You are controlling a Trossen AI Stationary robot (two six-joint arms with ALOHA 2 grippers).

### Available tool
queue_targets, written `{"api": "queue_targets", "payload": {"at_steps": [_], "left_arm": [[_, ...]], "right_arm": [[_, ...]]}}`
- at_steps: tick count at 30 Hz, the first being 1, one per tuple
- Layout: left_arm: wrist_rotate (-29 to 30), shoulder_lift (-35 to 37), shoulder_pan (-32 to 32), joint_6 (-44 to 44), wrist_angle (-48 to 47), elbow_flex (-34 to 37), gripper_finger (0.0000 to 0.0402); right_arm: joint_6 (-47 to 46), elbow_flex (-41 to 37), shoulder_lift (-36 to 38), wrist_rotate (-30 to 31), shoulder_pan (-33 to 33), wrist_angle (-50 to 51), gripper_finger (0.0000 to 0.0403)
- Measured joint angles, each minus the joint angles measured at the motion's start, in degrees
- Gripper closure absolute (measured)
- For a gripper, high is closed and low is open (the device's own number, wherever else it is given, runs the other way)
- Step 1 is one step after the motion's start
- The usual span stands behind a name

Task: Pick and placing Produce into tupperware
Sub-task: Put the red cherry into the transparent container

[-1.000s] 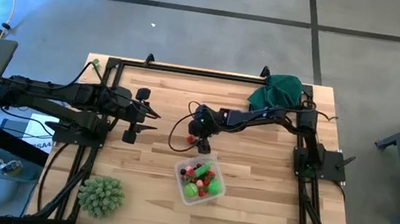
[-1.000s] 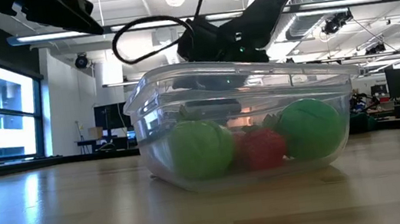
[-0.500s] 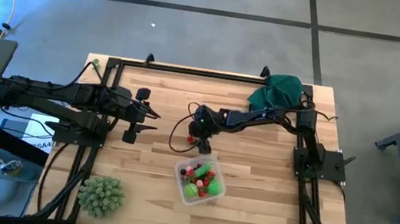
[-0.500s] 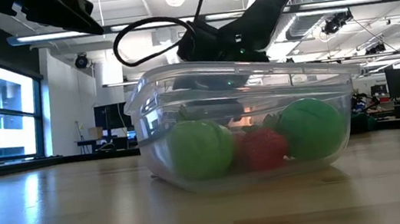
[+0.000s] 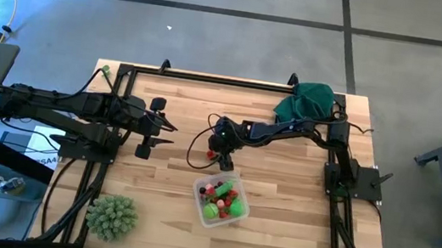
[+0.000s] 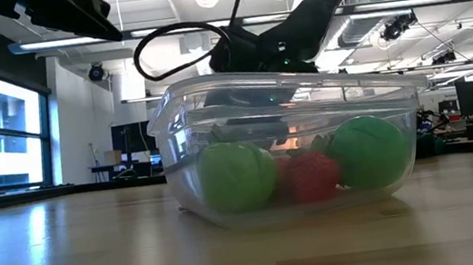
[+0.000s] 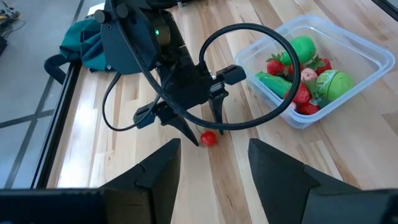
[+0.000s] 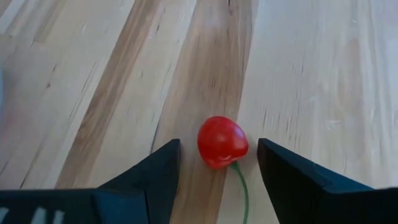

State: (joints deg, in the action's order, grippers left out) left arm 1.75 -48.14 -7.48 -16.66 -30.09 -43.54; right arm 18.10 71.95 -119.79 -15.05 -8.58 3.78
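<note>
Wooden boards make up the table (image 5: 166, 219), and a black frame runs around its edges. Near the front middle sits the tupperware (image 5: 220, 198), a clear little box. Inside it is the produce (image 7: 301, 74): green round pieces, red strawberries and a long green one. One small red cherry (image 8: 222, 142) with a thin green stem lies on the bare wood just behind the box, not in it. The right claw (image 7: 202, 123) is down low over this cherry. Its two dark fingers (image 8: 144, 177) are partly open, one on each side of the cherry, and they do not touch it. The left claw (image 5: 159, 124) waits up in the air on the left side of the table, well apart from the box. Its fingers are partly open and hold nothing. A spiky pale-green ball (image 5: 111, 216) sits at the front left corner. A dark green cloth (image 5: 304, 100) lies bunched at the back right corner.
</note>
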Motion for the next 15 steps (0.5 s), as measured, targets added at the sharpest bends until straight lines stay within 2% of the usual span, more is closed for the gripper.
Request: {"api": "queue_targets", "payload": {"at_steps": [15], "left_arm": [[0.01,0.0,0.01,0.02,0.01,0.0,0.0222]], "right_arm": [[0.42,0.02,0.0,0.28,0.0,-1.23,0.0203]]}}
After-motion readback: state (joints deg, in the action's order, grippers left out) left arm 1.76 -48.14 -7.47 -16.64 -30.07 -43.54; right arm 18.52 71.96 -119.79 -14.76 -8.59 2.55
